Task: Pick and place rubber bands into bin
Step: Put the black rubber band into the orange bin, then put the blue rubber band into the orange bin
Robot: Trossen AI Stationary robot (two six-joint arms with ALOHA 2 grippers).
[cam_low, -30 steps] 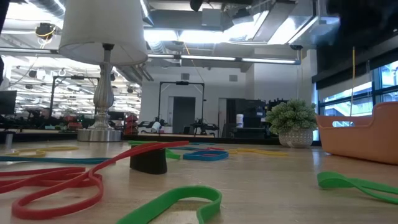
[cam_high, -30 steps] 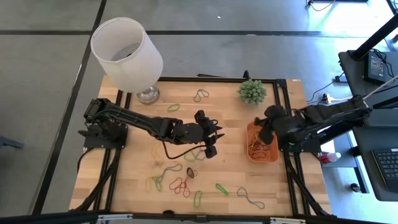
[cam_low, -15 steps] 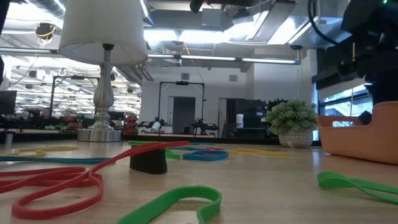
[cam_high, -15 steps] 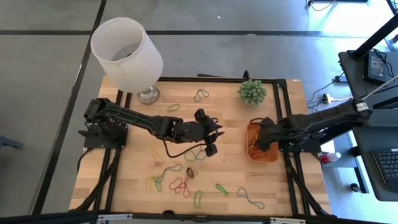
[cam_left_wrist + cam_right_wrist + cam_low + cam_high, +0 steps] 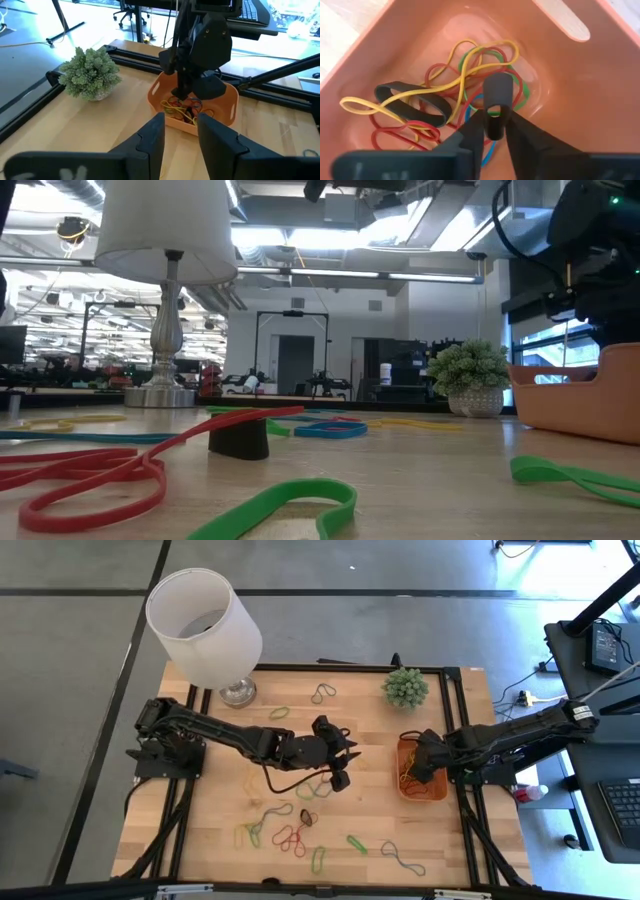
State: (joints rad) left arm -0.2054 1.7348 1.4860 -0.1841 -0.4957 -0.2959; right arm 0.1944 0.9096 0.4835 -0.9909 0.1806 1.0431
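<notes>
Hanging right of frame centre over the bin (image 5: 421,768), the right gripper (image 5: 417,767), jaws narrowly parted, seemingly releases a dark band (image 5: 496,104) directly above the rubber bands (image 5: 445,102) heaped inside.

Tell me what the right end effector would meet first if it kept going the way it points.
Probably the pile of thin coloured rubber bands in the shallow orange plastic bin; the right end effector points straight into it, though depth is unclear.

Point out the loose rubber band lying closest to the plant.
The dark rubber band left of the plant, near the table's far edge; every other loose band lies farther away, toward the middle or front.
</notes>
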